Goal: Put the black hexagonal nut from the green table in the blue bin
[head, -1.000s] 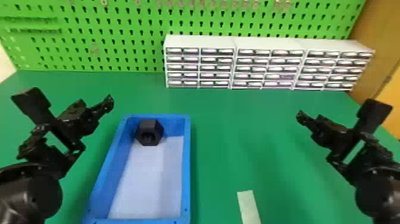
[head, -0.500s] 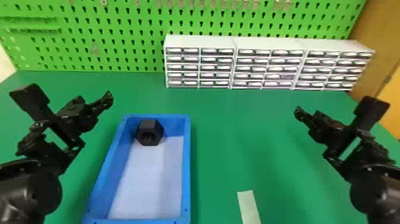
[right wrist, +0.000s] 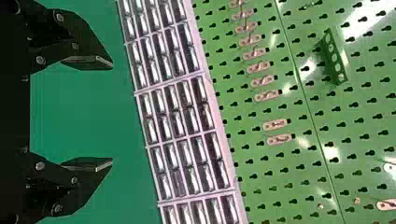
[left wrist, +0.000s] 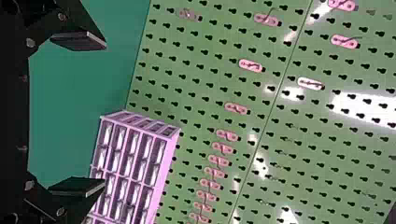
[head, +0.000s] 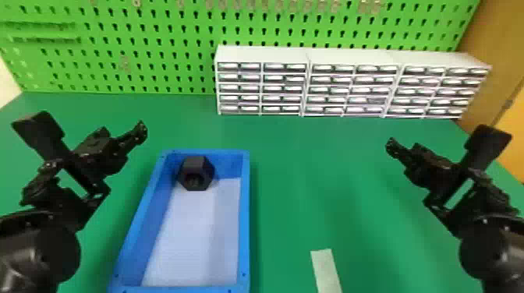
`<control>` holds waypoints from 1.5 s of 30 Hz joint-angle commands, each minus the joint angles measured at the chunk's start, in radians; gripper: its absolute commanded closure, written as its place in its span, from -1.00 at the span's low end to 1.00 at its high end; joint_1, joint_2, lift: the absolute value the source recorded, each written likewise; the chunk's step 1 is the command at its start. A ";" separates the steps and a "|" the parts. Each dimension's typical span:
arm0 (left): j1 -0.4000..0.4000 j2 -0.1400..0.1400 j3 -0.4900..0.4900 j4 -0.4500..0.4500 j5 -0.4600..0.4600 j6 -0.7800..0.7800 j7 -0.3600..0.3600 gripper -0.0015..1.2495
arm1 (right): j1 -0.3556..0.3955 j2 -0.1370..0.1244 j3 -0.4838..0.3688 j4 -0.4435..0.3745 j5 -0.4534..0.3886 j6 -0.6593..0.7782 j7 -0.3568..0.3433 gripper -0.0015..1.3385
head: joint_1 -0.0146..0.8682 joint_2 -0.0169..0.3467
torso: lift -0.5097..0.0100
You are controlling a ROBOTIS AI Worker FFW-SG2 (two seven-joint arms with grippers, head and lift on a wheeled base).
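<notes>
Room lies between the blue bin's edge (head: 245, 218) and splayed right pincer (head: 392, 146); splayed left pincer (head: 141, 130) hangs nearer.

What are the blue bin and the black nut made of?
The blue bin looks like smooth, hard plastic: its walls are one even blue, straight and neat. The black hexagonal nut looks dark and dull, without a bright metal shine, so it might be plastic too, but it could be metal with a black coating.

Back: green pegboard (head: 156, 29), white glare (left wrist: 369, 106) on its face. Standing before it: white drawer cabinets (head: 262, 54). Right: brown panel (head: 501, 46).
</notes>
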 commanded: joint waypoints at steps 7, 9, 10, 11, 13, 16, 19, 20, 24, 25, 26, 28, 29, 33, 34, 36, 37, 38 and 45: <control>-0.010 0.000 0.005 0.000 -0.010 0.009 0.000 -0.62 | -0.001 -0.005 0.010 0.007 -0.001 0.000 0.000 -0.22 | 0.60 -0.86 | 0.59; -0.010 0.000 0.005 0.000 -0.015 0.009 0.000 -0.62 | -0.001 -0.005 0.015 0.009 -0.001 0.000 0.000 -0.22 | 0.60 -0.86 | 0.59; -0.009 0.000 0.007 0.002 -0.018 0.009 0.000 -0.62 | -0.001 -0.007 0.016 0.009 -0.001 0.000 0.000 -0.21 | 0.60 -0.86 | 0.59; -0.007 0.000 0.005 0.003 -0.018 0.009 0.000 -0.62 | -0.001 -0.008 0.018 0.009 -0.001 0.000 0.000 -0.22 | 0.60 -0.86 | 0.59; -0.005 0.000 0.005 0.003 -0.017 0.009 0.000 -0.62 | -0.001 -0.007 0.018 0.010 -0.004 0.000 0.000 -0.21 | 0.60 -0.86 | 0.59; -0.007 0.000 0.005 0.003 -0.013 0.009 0.000 -0.62 | 0.002 -0.008 0.018 0.010 -0.010 0.000 0.000 -0.22 | 0.60 -0.86 | 0.59; -0.009 0.000 0.009 0.003 -0.010 0.009 0.000 -0.62 | 0.002 -0.010 0.018 0.010 -0.015 0.000 0.000 -0.22 | 0.60 -0.86 | 0.59; -0.010 0.000 0.007 0.003 -0.010 0.009 0.000 -0.62 | 0.002 -0.010 0.018 0.010 -0.015 0.000 0.000 -0.22 | 0.60 -0.86 | 0.59; -0.010 0.000 0.005 0.003 -0.010 0.009 0.000 -0.62 | 0.002 -0.011 0.018 0.010 -0.017 0.001 0.000 -0.22 | 0.60 -0.86 | 0.59; -0.010 0.000 0.005 0.003 -0.010 0.009 0.000 -0.62 | 0.002 -0.011 0.019 0.010 -0.018 0.001 0.000 -0.22 | 0.60 -0.86 | 0.59; -0.010 0.000 0.005 0.003 -0.010 0.009 0.000 -0.62 | 0.002 -0.011 0.019 0.010 -0.020 0.001 0.000 -0.22 | 0.60 -0.86 | 0.59; -0.010 0.000 0.004 0.003 -0.010 0.009 0.000 -0.62 | 0.003 -0.014 0.019 0.010 -0.021 0.001 0.000 -0.22 | 0.60 -0.86 | 0.59; -0.010 0.000 0.004 0.003 -0.009 0.009 0.000 -0.62 | 0.003 -0.014 0.019 0.010 -0.023 0.001 0.000 -0.22 | 0.60 -0.86 | 0.59; -0.010 0.000 0.004 0.003 -0.006 0.009 0.000 -0.62 | 0.005 -0.014 0.018 0.010 -0.027 0.001 0.000 -0.22 | 0.60 -0.86 | 0.59; -0.012 0.000 0.004 0.003 -0.006 0.009 0.000 -0.62 | 0.005 -0.014 0.018 0.010 -0.027 0.001 0.000 -0.22 | 0.60 -0.86 | 0.59; -0.013 0.000 0.004 0.003 -0.004 0.009 0.001 -0.62 | 0.005 -0.014 0.018 0.010 -0.030 0.001 0.000 -0.22 | 0.60 -0.86 | 0.59; -0.015 0.000 0.002 0.003 -0.004 0.009 0.001 -0.62 | 0.003 -0.014 0.018 0.010 -0.032 0.001 0.000 -0.22 | 0.60 -0.86 | 0.59; -0.016 0.000 0.001 0.003 -0.004 0.009 0.003 -0.62 | 0.003 -0.014 0.018 0.010 -0.032 0.001 0.000 -0.22 | 0.60 -0.86 | 0.59; -0.016 0.000 -0.005 0.003 -0.003 0.009 0.005 -0.62 | 0.005 -0.013 0.015 0.009 -0.037 0.001 0.000 -0.22 | 0.60 -0.86 | 0.59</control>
